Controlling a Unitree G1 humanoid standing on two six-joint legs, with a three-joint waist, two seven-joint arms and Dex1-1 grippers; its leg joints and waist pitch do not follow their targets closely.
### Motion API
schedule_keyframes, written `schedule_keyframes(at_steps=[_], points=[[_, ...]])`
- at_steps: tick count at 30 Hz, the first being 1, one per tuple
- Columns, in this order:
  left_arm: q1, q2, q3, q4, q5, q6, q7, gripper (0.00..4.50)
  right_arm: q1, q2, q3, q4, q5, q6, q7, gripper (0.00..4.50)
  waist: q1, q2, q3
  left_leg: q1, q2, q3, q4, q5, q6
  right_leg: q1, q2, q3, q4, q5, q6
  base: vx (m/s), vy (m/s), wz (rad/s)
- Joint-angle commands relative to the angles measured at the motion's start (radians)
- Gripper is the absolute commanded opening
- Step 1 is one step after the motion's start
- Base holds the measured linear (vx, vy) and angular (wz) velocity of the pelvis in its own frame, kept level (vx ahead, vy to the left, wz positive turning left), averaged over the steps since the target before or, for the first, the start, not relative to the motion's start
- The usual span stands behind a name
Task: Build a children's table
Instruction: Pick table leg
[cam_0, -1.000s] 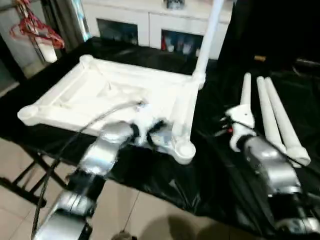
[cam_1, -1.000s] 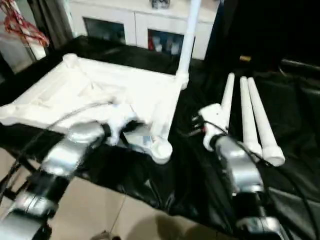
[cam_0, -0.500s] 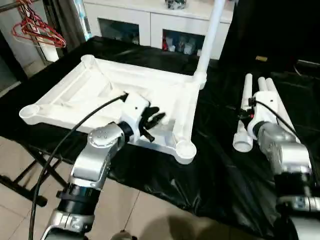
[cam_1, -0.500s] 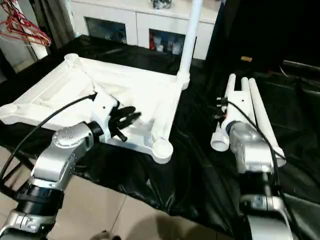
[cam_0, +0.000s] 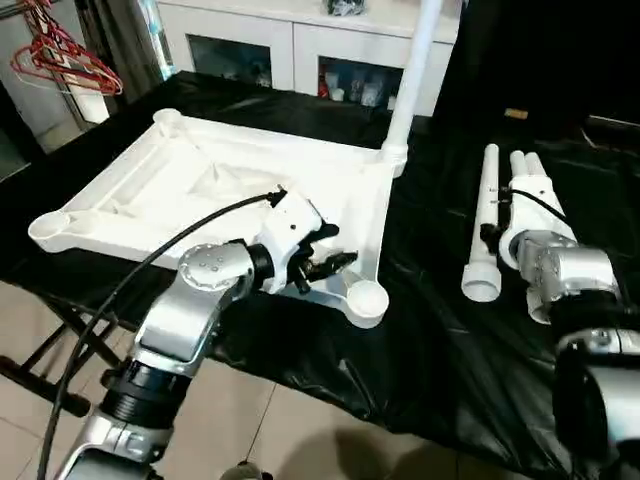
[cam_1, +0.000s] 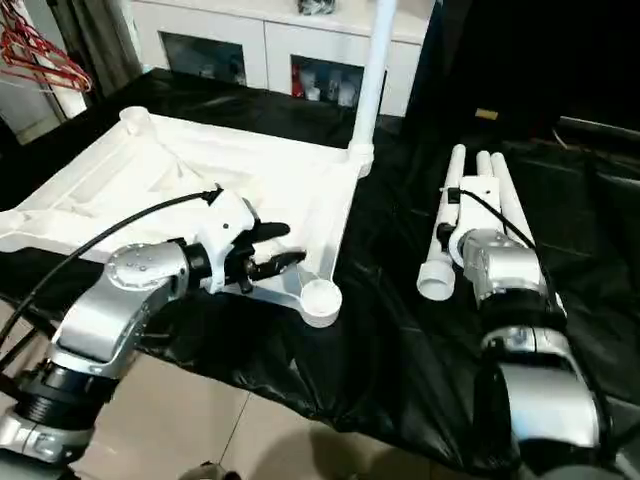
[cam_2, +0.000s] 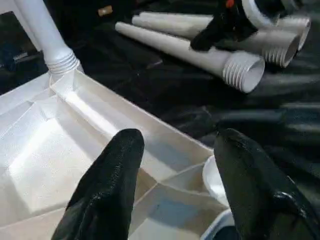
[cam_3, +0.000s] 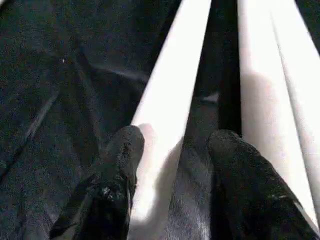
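Tabletop (cam_0: 200, 180) inverted; upright leg (cam_0: 415, 60) cropped; left claw (cam_2: 175, 165), right claw (cam_3: 172, 165) spread.

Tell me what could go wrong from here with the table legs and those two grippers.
The right gripper stands open astride one loose leg; closing off-centre could roll the round tube into the other legs beside it. The left gripper hangs open over the tabletop near a corner socket at the cloth's edge; a bump could shove the top and tilt the fitted leg.
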Motion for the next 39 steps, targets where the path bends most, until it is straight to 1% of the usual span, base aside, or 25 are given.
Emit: schedule_keyframes(at_steps=[1,2,3,7,8,9,11,12,14,15,16,19,23,24,26,27,30,31,32,33,34,35,36,38,39], points=[[0.006,0.012,-0.021,-0.032,0.004,0.006,-0.026,2.87,-0.029,-0.011,-0.008,0.052,0.015,0.025,0.032,2.67,0.003,-0.014,-0.073,0.008,0.050,-0.014,-0.055,-0.071,0.047,0.059,-0.092,0.063,-0.058,-0.076,-0.207,0.000,0.000,0.00],[0.005,0.014,-0.025,-0.035,-0.001,0.010,-0.030,2.87,-0.040,-0.012,-0.015,0.074,0.025,0.035,0.050,2.67,0.002,-0.017,-0.074,0.008,0.051,-0.014,-0.055,-0.071,0.045,0.060,-0.093,0.063,-0.056,-0.074,-0.212,0.000,0.000,0.00],[0.002,0.015,-0.026,-0.037,-0.003,0.014,-0.030,2.87,-0.050,-0.014,-0.018,0.098,0.030,0.044,0.065,2.67,0.002,-0.016,-0.075,0.010,0.051,-0.014,-0.054,-0.073,0.045,0.060,-0.093,0.063,-0.055,-0.077,-0.217,0.000,0.000,0.00],[-0.009,0.021,-0.035,-0.035,-0.001,0.019,-0.029,2.87,-0.076,-0.019,-0.028,0.173,0.042,0.065,0.091,2.67,0.003,-0.021,-0.074,0.008,0.053,-0.013,-0.053,-0.069,0.045,0.060,-0.095,0.063,-0.055,-0.086,-0.221,0.000,0.000,0.00],[-0.011,0.021,-0.037,-0.035,-0.001,0.019,-0.029,2.87,-0.079,-0.020,-0.027,0.180,0.041,0.066,0.097,2.67,0.003,-0.019,-0.074,0.008,0.052,-0.013,-0.052,-0.071,0.045,0.059,-0.093,0.062,-0.054,-0.088,-0.223,0.000,0.000,0.00],[-0.012,0.019,-0.036,-0.038,-0.005,0.022,-0.028,2.87,-0.081,-0.020,-0.025,0.195,0.041,0.068,0.106,2.67,0.002,-0.029,-0.073,0.007,0.052,-0.011,-0.053,-0.071,0.048,0.059,-0.093,0.062,-0.057,-0.092,-0.219,0.000,0.000,0.00],[-0.013,0.017,-0.035,-0.041,-0.008,0.024,-0.026,2.87,-0.083,-0.019,-0.025,0.206,0.041,0.072,0.114,2.67,0.004,-0.025,-0.073,0.007,0.052,-0.012,-0.052,-0.071,0.046,0.059,-0.095,0.062,-0.055,-0.101,-0.217,0.000,0.000,0.00],[-0.012,0.014,-0.033,-0.047,-0.007,0.023,-0.017,2.87,-0.090,-0.020,-0.030,0.238,0.044,0.069,0.119,2.67,0.003,-0.032,-0.073,0.008,0.054,-0.013,-0.053,-0.076,0.042,0.058,-0.096,0.061,-0.055,-0.114,-0.216,0.000,0.000,0.00],[-0.011,0.014,-0.033,-0.049,-0.007,0.025,-0.016,2.92,-0.094,-0.022,-0.028,0.253,0.043,0.063,0.118,2.52,0.003,-0.029,-0.073,0.009,0.055,-0.013,-0.053,-0.080,0.038,0.057,-0.096,0.062,-0.056,-0.118,-0.215,0.000,0.000,0.00],[-0.010,0.015,-0.033,-0.052,-0.006,0.026,-0.014,2.94,-0.098,-0.024,-0.027,0.267,0.043,0.057,0.117,2.52,0.003,-0.038,-0.072,0.009,0.055,-0.013,-0.054,-0.083,0.035,0.057,-0.097,0.062,-0.055,-0.124,-0.213,0.000,0.000,0.00],[-0.011,0.014,-0.033,-0.052,-0.006,0.027,-0.013,2.94,-0.101,-0.024,-0.026,0.274,0.042,0.053,0.116,2.42,0.003,-0.039,-0.072,0.010,0.055,-0.012,-0.054,-0.086,0.031,0.055,-0.096,0.062,-0.057,-0.127,-0.210,0.000,0.000,0.00],[-0.009,0.009,-0.034,-0.056,-0.007,0.031,-0.005,2.94,-0.112,-0.026,-0.043,0.302,0.050,0.043,0.115,2.06,0.003,-0.038,-0.071,0.011,0.056,-0.014,-0.055,-0.099,0.020,0.055,-0.096,0.062,-0.055,-0.116,-0.214,0.000,0.000,0.00],[-0.005,0.010,-0.038,-0.061,-0.008,0.037,-0.007,2.94,-0.110,-0.026,-0.058,0.309,0.061,0.038,0.110,1.93,0.004,-0.041,-0.072,0.009,0.054,-0.013,-0.054,-0.091,0.024,0.057,-0.096,0.063,-0.053,-0.098,-0.218,0.000,0.000,0.00],[-0.008,0.011,-0.038,-0.055,-0.008,0.035,-0.006,2.94,-0.111,-0.027,-0.067,0.317,0.068,0.029,0.102,1.90,0.005,-0.032,-0.071,0.010,0.055,-0.014,-0.054,-0.096,0.022,0.056,-0.097,0.063,-0.055,-0.101,-0.219,0.000,0.000,0.00],[-0.010,0.013,-0.036,-0.049,-0.007,0.034,-0.005,2.94,-0.109,-0.029,-0.082,0.318,0.078,0.017,0.092,1.88,0.005,-0.035,-0.070,0.011,0.055,-0.014,-0.054,-0.109,0.016,0.056,-0.096,0.062,-0.056,-0.112,-0.218,0.000,0.000,0.00],[-0.013,0.013,-0.033,-0.043,-0.005,0.034,0.002,2.94,-0.108,-0.031,-0.091,0.319,0.086,0.008,0.085,1.88,0.006,-0.031,-0.070,0.010,0.054,-0.015,-0.054,-0.117,0.012,0.056,-0.097,0.062,-0.056,-0.122,-0.216,0.000,0.000,0.00],[-0.028,-0.004,-0.009,-0.011,-0.005,0.012,0.039,2.94,-0.101,-0.040,-0.128,0.314,0.117,-0.025,0.072,1.86,0.006,-0.035,-0.069,0.011,0.053,-0.015,-0.054,-0.136,0.006,0.056,-0.096,0.062,-0.060,-0.144,-0.210,0.000,0.000,0.00],[-0.033,-0.012,0.001,-0.003,-0.009,0.007,0.049,2.94,-0.098,-0.041,-0.138,0.309,0.125,-0.040,0.074,1.86,0.005,-0.034,-0.069,0.010,0.052,-0.014,-0.053,-0.137,0.008,0.056,-0.096,0.062,-0.062,-0.148,-0.206,0.000,0.000,0.00],[-0.041,-0.027,0.017,0.011,-0.018,0.000,0.066,2.94,-0.092,-0.043,-0.158,0.299,0.141,-0.059,0.072,1.86,0.006,-0.029,-0.070,0.010,0.051,-0.014,-0.052,-0.137,0.007,0.056,-0.096,0.062,-0.062,-0.148,-0.205,0.000,0.000,0.00],[-0.047,-0.035,0.025,0.018,-0.023,-0.003,0.075,2.94,-0.088,-0.045,-0.169,0.293,0.149,-0.065,0.070,1.86,0.005,-0.031,-0.070,0.011,0.052,-0.013,-0.052,-0.138,0.007,0.056,-0.095,0.062,-0.063,-0.144,-0.204,0.000,0.000,0.00],[-0.069,-0.066,0.049,0.049,-0.035,-0.023,0.107,2.94,-0.060,-0.043,-0.227,0.252,0.201,-0.110,0.068,1.86,0.006,-0.035,-0.071,0.008,0.050,-0.013,-0.052,-0.130,0.013,0.059,-0.095,0.062,-0.063,-0.135,-0.202,0.000,0.000,0.00],[-0.073,-0.072,0.053,0.054,-0.037,-0.027,0.113,2.94,-0.055,-0.042,-0.239,0.243,0.212,-0.115,0.069,1.86,0.007,-0.033,-0.071,0.009,0.051,-0.013,-0.051,-0.129,0.014,0.058,-0.096,0.062,-0.062,-0.131,-0.201,0.000,0.000,0.00],[-0.089,-0.096,0.072,0.073,-0.050,-0.035,0.135,2.94,-0.024,-0.032,-0.274,0.193,0.250,-0.142,0.099,1.86,0.012,-0.032,-0.075,0.010,0.051,-0.012,-0.049,-0.116,0.023,0.060,-0.095,0.063,-0.060,-0.106,-0.198,0.000,0.000,0.00],[-0.109,-0.129,0.105,0.095,-0.077,-0.041,0.166,2.94,0.031,-0.003,-0.315,0.089,0.308,-0.197,0.172,1.86,0.014,-0.031,-0.078,0.006,0.053,-0.015,-0.047,-0.091,0.039,0.062,-0.094,0.061,-0.052,-0.052,-0.206,0.000,0.000,0.00],[-0.116,-0.140,0.118,0.101,-0.090,-0.038,0.175,2.94,0.052,0.008,-0.319,0.047,0.322,-0.213,0.200,1.86,0.014,-0.024,-0.078,0.005,0.051,-0.014,-0.046,-0.087,0.053,0.062,-0.092,0.061,-0.054,-0.021,-0.210,0.000,0.000,0.00]])
